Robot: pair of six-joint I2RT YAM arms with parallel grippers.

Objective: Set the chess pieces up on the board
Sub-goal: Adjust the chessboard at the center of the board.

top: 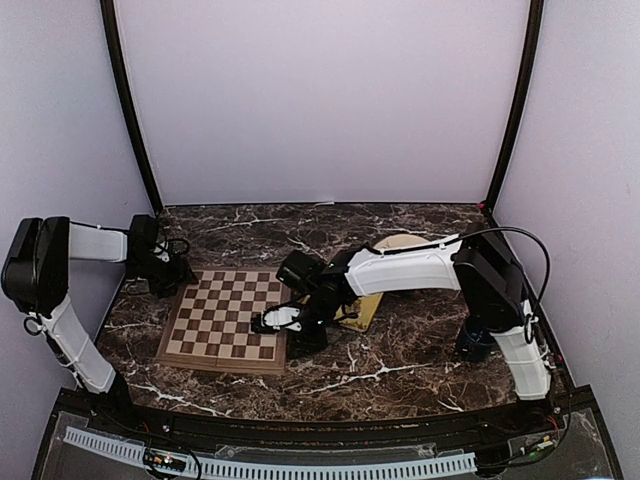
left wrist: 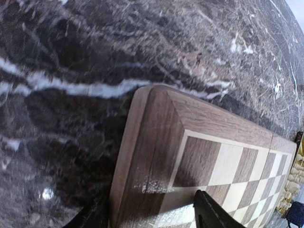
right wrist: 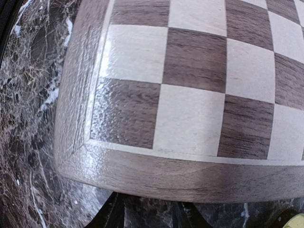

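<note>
Guessing they're squaring up the checked brown-and-tan wooden board (top: 225,312): left gripper (left wrist: 152,216) spread astride its 10 o'clock corner, right gripper (right wrist: 149,216) slightly parted, empty, around 4 o'clock, tiny cream chess pieces (left wrist: 292,183) parked at 3 o'clock

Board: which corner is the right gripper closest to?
The near right corner, on the gold tray's side; the right gripper hangs at its edge. The left gripper is at the far left corner.

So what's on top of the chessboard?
No pieces on any square that shows on the board. The right gripper hangs over its near right corner and covers a few squares from above; its wrist camera shows bare squares there.
</note>
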